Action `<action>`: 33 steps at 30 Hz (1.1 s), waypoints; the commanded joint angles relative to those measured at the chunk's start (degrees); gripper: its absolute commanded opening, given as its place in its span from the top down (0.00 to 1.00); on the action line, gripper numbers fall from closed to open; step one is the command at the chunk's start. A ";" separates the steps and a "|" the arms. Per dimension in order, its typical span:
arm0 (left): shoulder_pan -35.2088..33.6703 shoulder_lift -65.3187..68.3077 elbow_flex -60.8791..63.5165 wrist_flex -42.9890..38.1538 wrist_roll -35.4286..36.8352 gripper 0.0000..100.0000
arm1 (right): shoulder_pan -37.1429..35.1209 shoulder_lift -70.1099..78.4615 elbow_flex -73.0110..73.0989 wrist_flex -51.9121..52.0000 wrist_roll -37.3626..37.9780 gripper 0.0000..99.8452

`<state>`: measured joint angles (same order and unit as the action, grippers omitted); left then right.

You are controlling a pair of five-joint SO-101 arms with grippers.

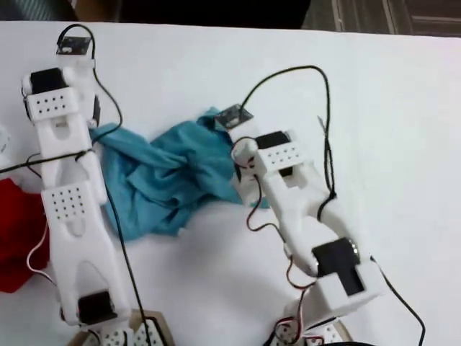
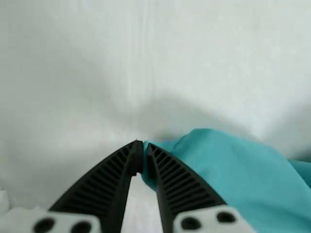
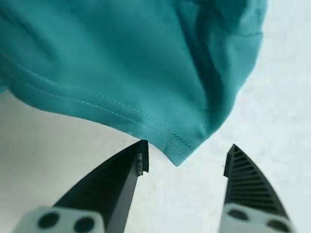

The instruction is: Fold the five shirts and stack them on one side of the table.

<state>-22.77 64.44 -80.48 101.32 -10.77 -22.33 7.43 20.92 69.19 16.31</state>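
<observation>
A teal shirt lies crumpled in the middle of the white bench, bunched into thick folds and stretched roughly from left to right between the two arms. The left arm reaches from the near edge toward the far left, ending over the shirt's left end. Seen from its wrist, its jaws are drawn together until the tips almost touch, with a thin fold of the teal cloth pinched between them and the rest of the fabric trailing off to one side over the bench.

The right arm comes in from the near right and ends at the shirt's right edge. Its jaws stand wide apart, low over the bench, with nothing gripped. A stitched hem corner of the shirt hangs just between the two tips, closer to one than the other, touching neither as far as I can tell.

At the left edge of the bench, beside the left arm, sits a heap of red cloth, partly cut off from sight.
</observation>
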 commanded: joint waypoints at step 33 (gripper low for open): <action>-0.26 -6.86 -2.86 0.97 -0.62 0.98 | 5.85 -7.96 -10.11 -2.51 8.62 0.98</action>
<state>-22.77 64.18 -80.92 101.32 -10.77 -18.46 8.57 16.26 64.70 20.35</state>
